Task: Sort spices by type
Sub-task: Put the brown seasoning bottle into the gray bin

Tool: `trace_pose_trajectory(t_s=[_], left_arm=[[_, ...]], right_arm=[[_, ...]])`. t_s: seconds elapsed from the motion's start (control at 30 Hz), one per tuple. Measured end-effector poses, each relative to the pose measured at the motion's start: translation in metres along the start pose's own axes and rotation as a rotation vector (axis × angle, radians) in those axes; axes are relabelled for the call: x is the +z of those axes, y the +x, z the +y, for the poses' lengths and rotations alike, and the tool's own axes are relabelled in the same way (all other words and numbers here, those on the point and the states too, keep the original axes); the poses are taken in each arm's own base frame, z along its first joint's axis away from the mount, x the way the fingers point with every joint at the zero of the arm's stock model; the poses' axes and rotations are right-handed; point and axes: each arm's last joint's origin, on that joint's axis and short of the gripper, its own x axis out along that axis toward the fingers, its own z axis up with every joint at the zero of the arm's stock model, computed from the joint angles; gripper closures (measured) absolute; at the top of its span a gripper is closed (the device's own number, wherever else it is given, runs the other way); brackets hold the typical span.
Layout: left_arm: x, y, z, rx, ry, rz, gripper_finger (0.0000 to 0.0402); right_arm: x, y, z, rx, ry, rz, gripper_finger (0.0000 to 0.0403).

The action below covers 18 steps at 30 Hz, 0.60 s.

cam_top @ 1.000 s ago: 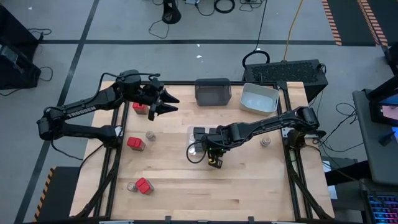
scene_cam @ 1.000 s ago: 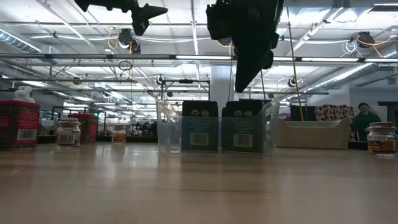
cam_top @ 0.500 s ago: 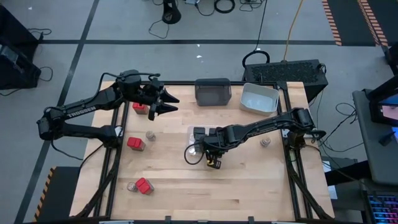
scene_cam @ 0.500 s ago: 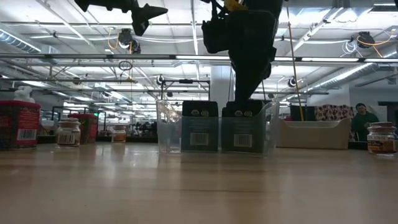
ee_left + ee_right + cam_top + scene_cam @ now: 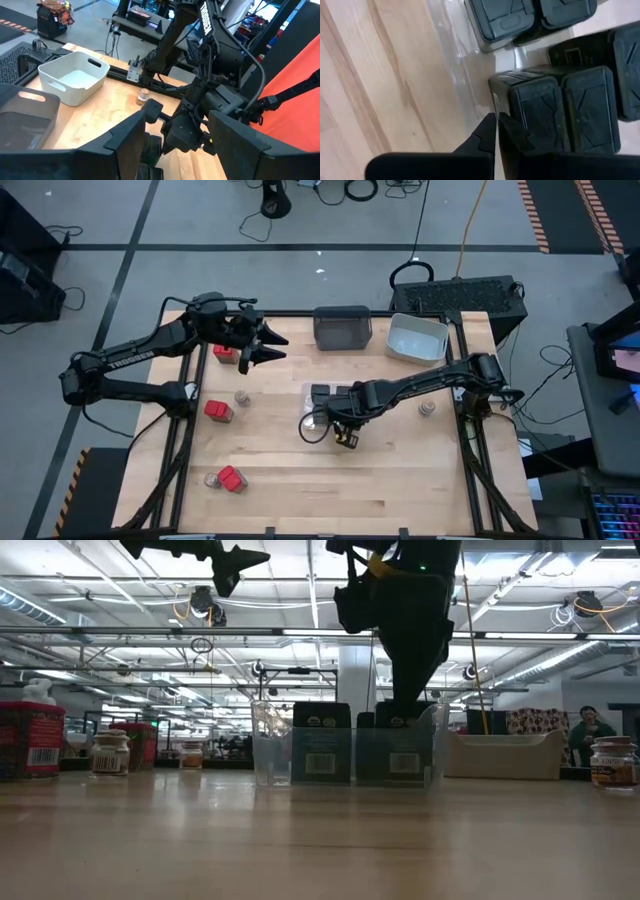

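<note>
"TROSSEN" on left arm [image 5: 128,358]; other labels unreadable.

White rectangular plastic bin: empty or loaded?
Empty. The white rectangular plastic bin shows a bare floor in the left wrist view; no spice containers inside.

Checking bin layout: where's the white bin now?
High view: the white bin sits at the table's far right corner, right of the dark grey bin.

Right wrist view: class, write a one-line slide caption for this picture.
The right tool, shut, hangs over the clear bin beside the dark grey spice boxes standing inside it on the wooden table.
</note>
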Motion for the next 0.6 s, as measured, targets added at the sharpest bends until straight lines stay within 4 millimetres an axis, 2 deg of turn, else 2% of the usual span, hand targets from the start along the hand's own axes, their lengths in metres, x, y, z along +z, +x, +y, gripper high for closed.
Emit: trace_pose_trajectory(t_s=[0.6], left_arm=[[0.0, 0.0, 0.0, 0.001, 0.003, -0.001, 0.0178]], right_arm=[[-0.0038, -0.001, -0.002, -0.02, 0.011, 0.04, 0.0403]])
